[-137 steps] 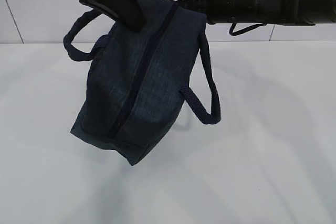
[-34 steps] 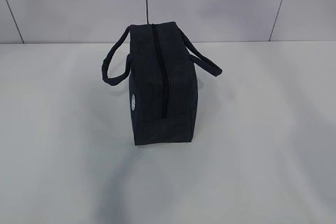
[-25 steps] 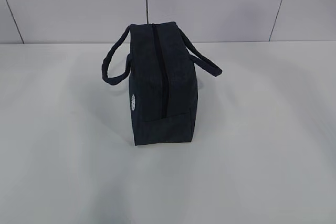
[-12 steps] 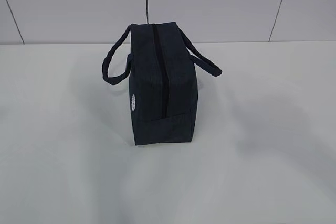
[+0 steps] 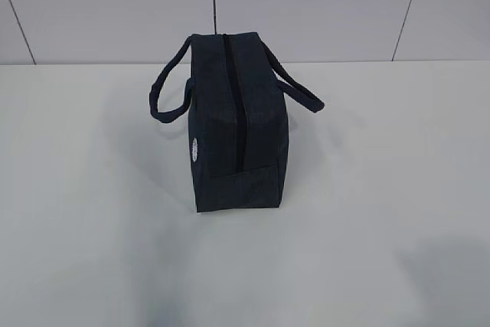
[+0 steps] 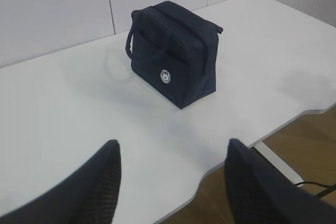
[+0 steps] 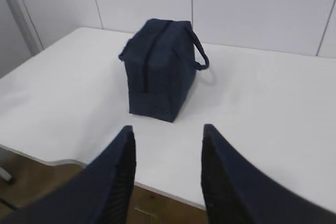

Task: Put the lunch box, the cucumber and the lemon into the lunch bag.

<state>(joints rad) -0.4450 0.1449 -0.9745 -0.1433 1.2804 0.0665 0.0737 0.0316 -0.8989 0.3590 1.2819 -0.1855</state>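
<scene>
The lunch bag [image 5: 236,124] stands upright on the white tabletop [image 5: 383,189], zipper [image 5: 233,97] running along its top, shut as far as one can see, one loop handle [image 5: 164,97] drooping out on each side. A round white logo [image 6: 166,76] shows on one face. The left tool [image 6: 170,174] hangs back near the tabletop's edge, jaws apart, empty. The right tool [image 7: 167,169] likewise: spread, holding nothing, well apart from the bag.

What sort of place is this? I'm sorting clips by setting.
Probably a lab or test room, not a kitchen: a bare white table against plain white panelled walls, with only a navy lunch bag standing on it, zipped shut.
</scene>
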